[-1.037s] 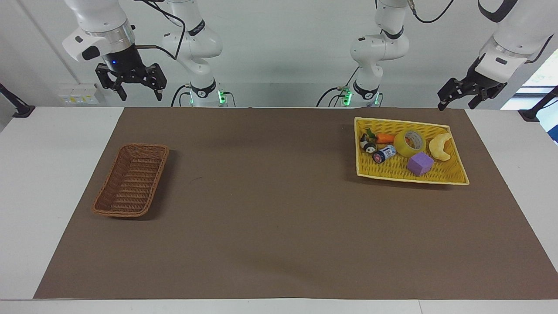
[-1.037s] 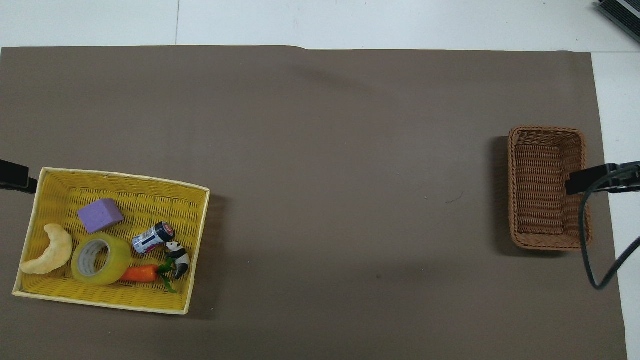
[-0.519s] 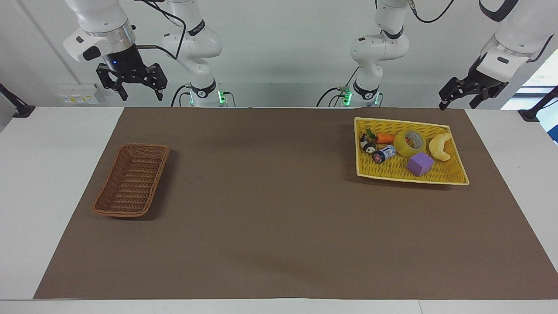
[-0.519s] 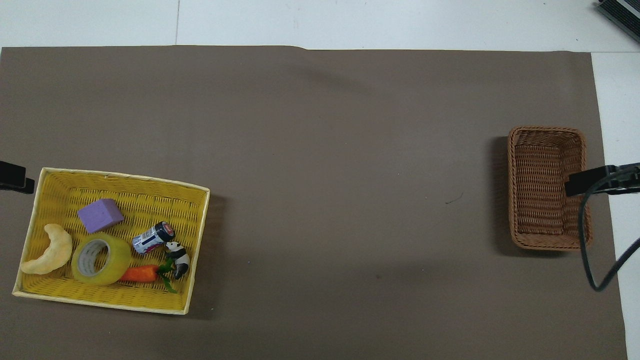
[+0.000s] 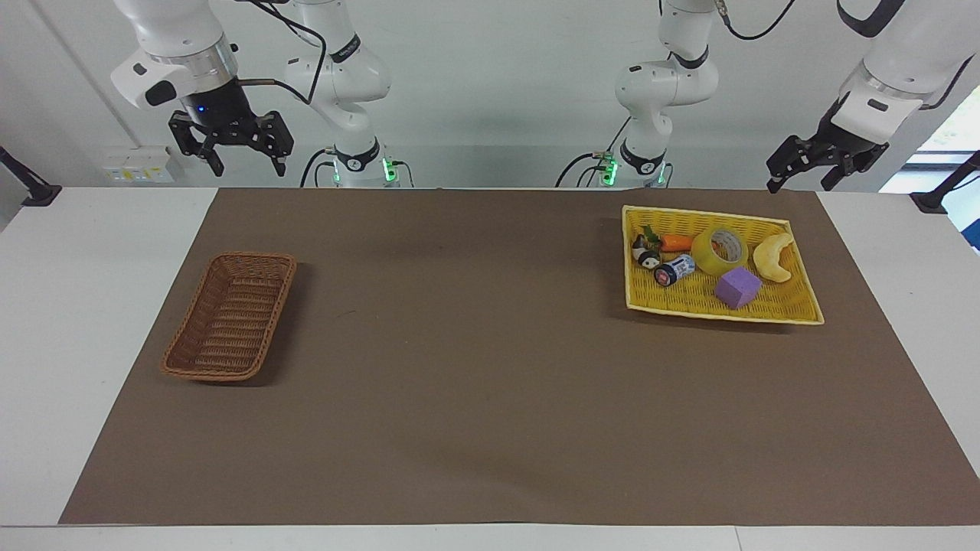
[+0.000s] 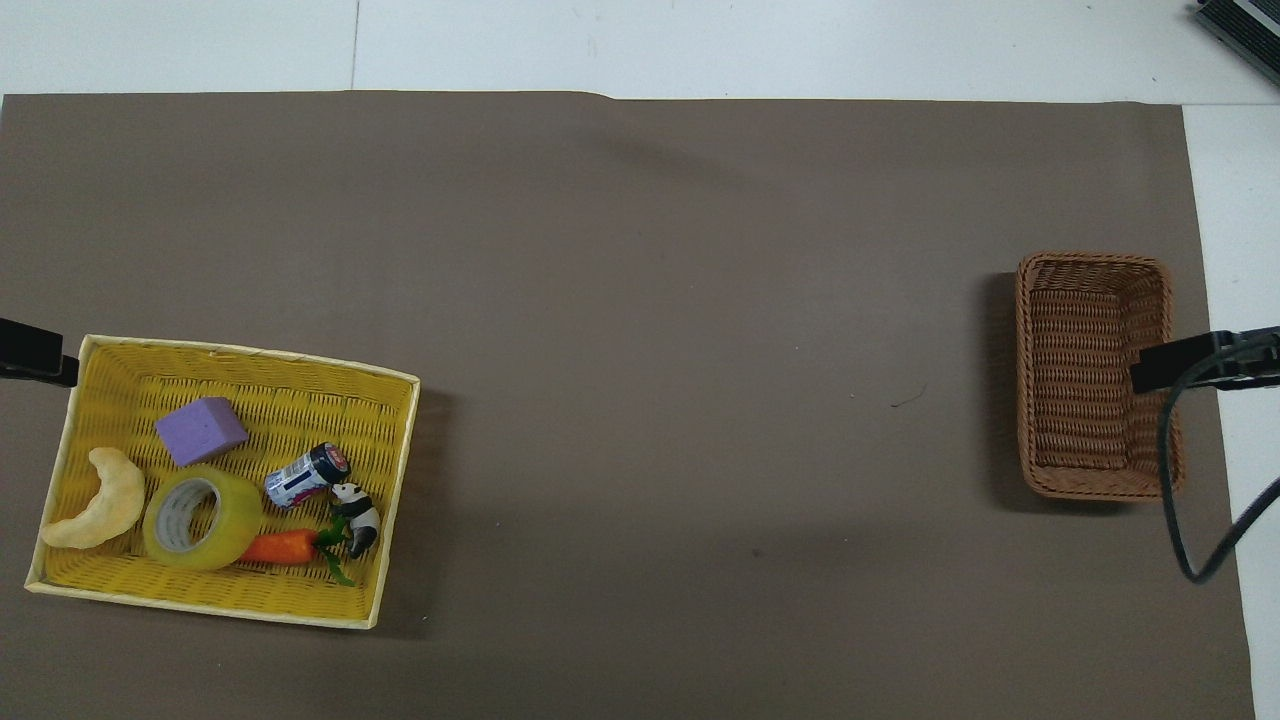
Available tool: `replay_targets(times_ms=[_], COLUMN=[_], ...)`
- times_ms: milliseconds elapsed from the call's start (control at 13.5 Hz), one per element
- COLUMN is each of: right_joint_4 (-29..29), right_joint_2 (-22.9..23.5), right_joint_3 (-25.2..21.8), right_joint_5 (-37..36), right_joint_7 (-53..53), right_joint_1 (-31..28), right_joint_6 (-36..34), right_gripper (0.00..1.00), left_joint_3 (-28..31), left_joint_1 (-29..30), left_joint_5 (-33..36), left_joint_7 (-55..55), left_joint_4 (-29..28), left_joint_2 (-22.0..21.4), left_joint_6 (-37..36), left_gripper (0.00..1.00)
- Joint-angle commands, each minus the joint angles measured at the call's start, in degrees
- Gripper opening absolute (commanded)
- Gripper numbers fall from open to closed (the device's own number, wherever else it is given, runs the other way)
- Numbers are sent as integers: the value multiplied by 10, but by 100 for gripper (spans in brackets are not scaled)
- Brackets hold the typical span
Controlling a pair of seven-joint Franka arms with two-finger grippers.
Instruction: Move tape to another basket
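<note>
Yellow tape (image 5: 720, 250) in tray (image 5: 796, 310), touching carrot (image 5: 675, 242) | left gripper (image 5: 801, 174), right gripper (image 5: 243, 159): both spread, aloft

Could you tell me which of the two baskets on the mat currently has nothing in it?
The brown wicker basket at the right arm's end; the yellow tray-basket holds the tape and toys.
</note>
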Motion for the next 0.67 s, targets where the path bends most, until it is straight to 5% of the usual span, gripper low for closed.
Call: replay_targets(times_ms=[0,593], right_joint_4=[-19,-19], right_joint_2=[-16,-16], right_joint_3=[2,1], right_joint_5=[12,11], right_joint_7=[-14,-16], right_joint_1=[-8,-8], right_joint_6=[6,6], right_gripper=[100,100], left_joint_3=[4,5], left_joint_1=[-4,2], left_joint_5=[3,3], left_joint_7=[-7,-1], left_joint_4=[0,-18], left_joint_2=[-4,-14], left_joint_6=[1,9], left_gripper=[100,100])
